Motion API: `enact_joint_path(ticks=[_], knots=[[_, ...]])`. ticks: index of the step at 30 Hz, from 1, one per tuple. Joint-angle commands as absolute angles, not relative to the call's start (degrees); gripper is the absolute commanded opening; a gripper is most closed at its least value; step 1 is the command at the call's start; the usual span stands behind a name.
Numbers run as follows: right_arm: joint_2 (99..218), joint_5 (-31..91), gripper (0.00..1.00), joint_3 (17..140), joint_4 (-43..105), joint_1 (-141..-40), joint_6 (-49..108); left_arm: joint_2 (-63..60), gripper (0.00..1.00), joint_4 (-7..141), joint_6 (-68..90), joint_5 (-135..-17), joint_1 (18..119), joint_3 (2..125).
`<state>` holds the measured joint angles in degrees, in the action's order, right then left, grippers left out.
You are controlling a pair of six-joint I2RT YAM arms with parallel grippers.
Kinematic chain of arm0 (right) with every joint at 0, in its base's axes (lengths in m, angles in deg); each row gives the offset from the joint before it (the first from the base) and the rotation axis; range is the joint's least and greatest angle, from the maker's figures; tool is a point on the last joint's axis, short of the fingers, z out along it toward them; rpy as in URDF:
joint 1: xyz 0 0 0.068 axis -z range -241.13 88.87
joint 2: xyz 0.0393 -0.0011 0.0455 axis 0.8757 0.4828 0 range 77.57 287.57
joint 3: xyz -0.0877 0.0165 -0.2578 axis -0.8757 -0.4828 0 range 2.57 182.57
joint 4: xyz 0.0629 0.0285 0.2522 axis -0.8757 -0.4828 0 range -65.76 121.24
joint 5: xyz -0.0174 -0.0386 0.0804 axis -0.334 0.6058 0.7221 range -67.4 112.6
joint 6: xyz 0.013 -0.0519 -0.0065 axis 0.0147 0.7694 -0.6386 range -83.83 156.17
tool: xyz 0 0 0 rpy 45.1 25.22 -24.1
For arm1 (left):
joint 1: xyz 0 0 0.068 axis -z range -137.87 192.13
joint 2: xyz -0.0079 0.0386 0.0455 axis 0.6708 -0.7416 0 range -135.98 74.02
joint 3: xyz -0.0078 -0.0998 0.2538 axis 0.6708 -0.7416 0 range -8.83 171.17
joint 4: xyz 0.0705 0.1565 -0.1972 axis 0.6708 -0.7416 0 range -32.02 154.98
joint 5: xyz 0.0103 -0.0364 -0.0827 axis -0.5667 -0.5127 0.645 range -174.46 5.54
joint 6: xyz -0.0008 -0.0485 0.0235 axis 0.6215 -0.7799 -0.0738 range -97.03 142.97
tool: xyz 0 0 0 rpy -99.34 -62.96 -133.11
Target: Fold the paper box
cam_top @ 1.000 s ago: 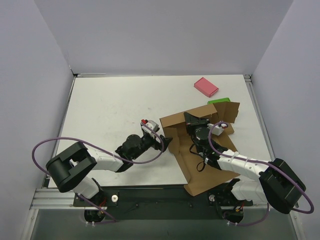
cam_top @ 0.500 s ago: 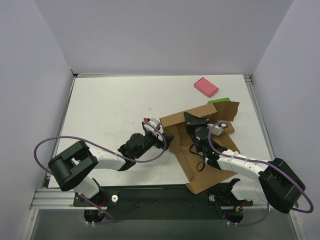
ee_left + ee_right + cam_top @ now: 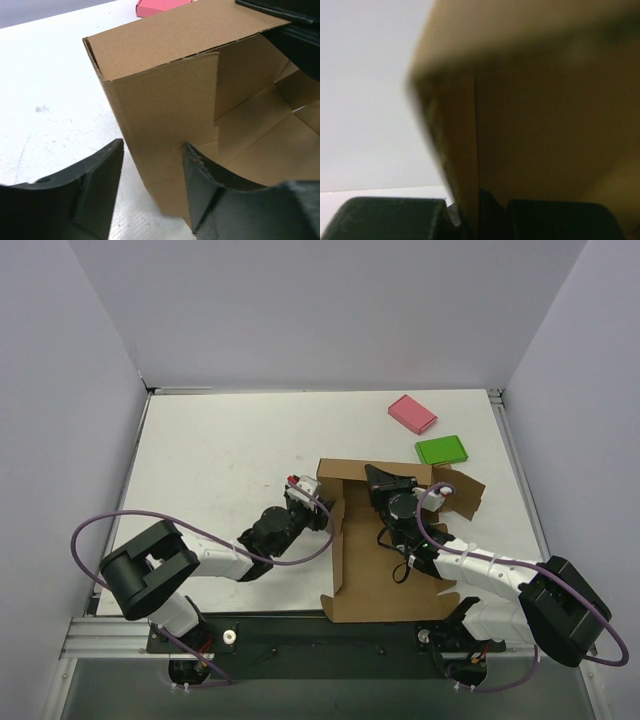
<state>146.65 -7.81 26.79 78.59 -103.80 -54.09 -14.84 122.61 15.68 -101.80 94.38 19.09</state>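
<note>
Paper box [image 3: 385, 560] swings square, aligned for folding. Right gripper [image 3: 386, 480] pinches its wall; left gripper [image 3: 150, 160] gapes wide before the side flap.

Paper box [image 3: 165, 100] of matt cardboard (corrugated)

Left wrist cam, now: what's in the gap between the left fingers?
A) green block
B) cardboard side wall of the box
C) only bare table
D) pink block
B: in the left wrist view an upright side wall of the paper box stands between the open left fingers, with white table showing between the wall and the left-hand finger.
</note>
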Motion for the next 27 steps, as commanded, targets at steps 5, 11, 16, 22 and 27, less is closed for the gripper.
enact_joint_path(ticks=[5, 11, 16, 22, 27], knots=[[147.8, 5.82, 0.0, 26.47, 72.98, -108.41, -55.85, -15.63, 0.52, 127.65, 24.46, -99.6, 92.85, 23.34], [147.88, 5.82, 0.0, 26.03, 73.16, -108.33, -55.94, -14.23, 0.75, 125.19, 23.24, -91.59, 89.78, 22.55], [147.89, 6.08, 0.0, 26.21, 73.16, -108.5, -55.94, -14.14, 0.87, 122.73, 23.23, -86.06, 87.66, 22.72], [148.67, 6.78, 0.0, 26.56, 73.86, -108.5, -55.86, -15.01, 0.89, 121.5, 23.23, -81.4, 85.2, 23.95], [149.82, 7.66, 0.0, 26.91, 74.92, -108.41, -55.86, -15.98, 0.91, 121.14, 21.48, -75.59, 83.27, 25.18]])
